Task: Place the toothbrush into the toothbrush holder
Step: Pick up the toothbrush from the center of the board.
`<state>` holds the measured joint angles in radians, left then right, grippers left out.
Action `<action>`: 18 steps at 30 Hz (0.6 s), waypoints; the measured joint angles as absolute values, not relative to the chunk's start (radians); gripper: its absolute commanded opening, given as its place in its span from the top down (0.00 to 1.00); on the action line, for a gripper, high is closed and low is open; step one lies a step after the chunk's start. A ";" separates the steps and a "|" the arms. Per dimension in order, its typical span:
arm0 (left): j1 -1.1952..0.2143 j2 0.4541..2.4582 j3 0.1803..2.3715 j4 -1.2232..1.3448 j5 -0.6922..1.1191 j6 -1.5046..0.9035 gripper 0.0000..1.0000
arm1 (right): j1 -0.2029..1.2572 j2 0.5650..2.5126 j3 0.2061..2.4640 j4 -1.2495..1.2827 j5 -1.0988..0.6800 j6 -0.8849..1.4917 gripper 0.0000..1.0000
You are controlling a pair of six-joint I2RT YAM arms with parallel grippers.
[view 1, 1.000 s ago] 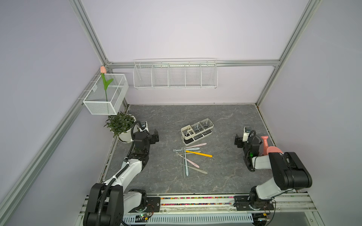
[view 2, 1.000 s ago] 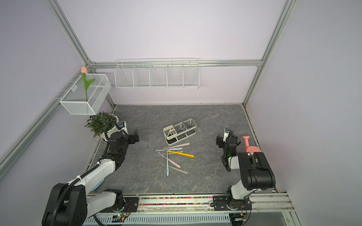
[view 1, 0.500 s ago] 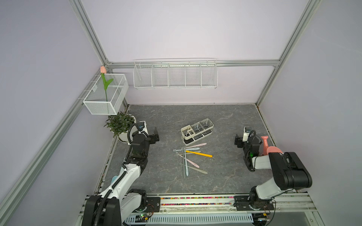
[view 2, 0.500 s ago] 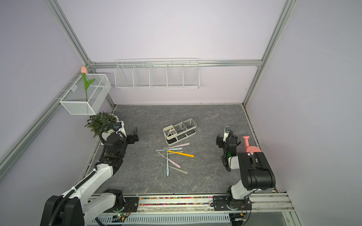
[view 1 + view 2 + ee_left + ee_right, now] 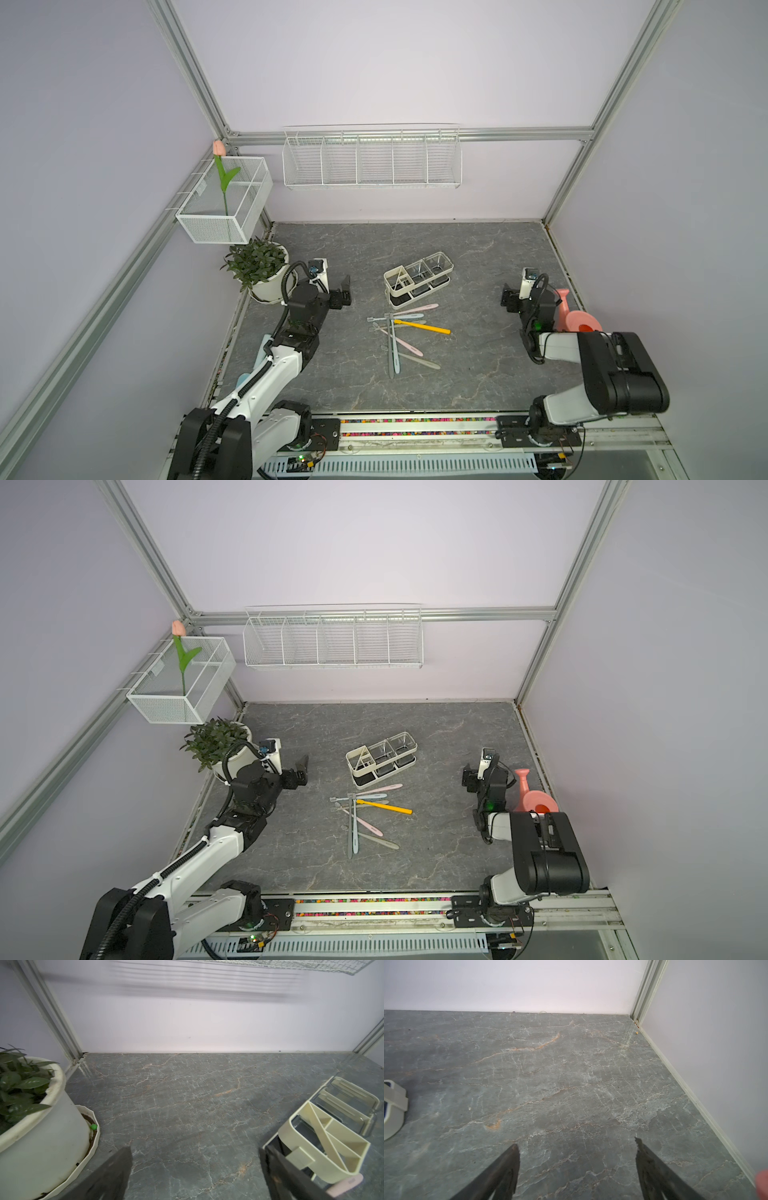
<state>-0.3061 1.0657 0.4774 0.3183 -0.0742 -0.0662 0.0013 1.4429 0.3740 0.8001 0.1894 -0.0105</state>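
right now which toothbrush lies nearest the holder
The pale pink toothbrush right beside the toothbrush holder; the yellow toothbrush and the rest lie farther off.

Tabletop [image 5: 478,257] veined grey stone-look, matt; toothbrush holder [image 5: 299,1156] cream plastic, clear glossy cups [image 5: 438,262]; baskets [image 5: 372,183] white wire.

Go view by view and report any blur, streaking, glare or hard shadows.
Both top views: even, soft light, no glare, only faint shadow beside the toothbrush holder. Left wrist view: grey streaks across the wall under the wire basket; left fingers soft. Right wrist view: floor sharp, right fingers slightly soft.
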 measured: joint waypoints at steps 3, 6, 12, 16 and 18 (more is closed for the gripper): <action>-0.378 1.066 0.514 0.250 -0.126 -0.059 0.01 | 0.005 1.345 0.425 0.714 0.170 -0.012 0.10; -0.429 1.060 0.540 0.202 -0.174 -0.062 0.01 | 0.028 1.265 0.459 0.635 0.137 -0.012 0.05; -0.440 1.002 0.520 0.153 -0.251 -0.097 0.01 | 0.157 1.227 0.506 0.462 0.080 -0.012 0.11; -0.440 1.003 0.499 0.147 -0.264 -0.105 0.01 | 0.282 1.209 0.562 0.295 0.046 -0.023 0.09; -0.440 1.018 0.499 0.144 -0.263 -0.110 0.01 | 0.346 1.200 0.601 0.215 0.028 -0.023 0.08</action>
<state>-0.4397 1.0180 0.4988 0.1444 -0.2634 -0.1104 0.3462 1.1999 0.6010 0.2150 0.0277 -0.0235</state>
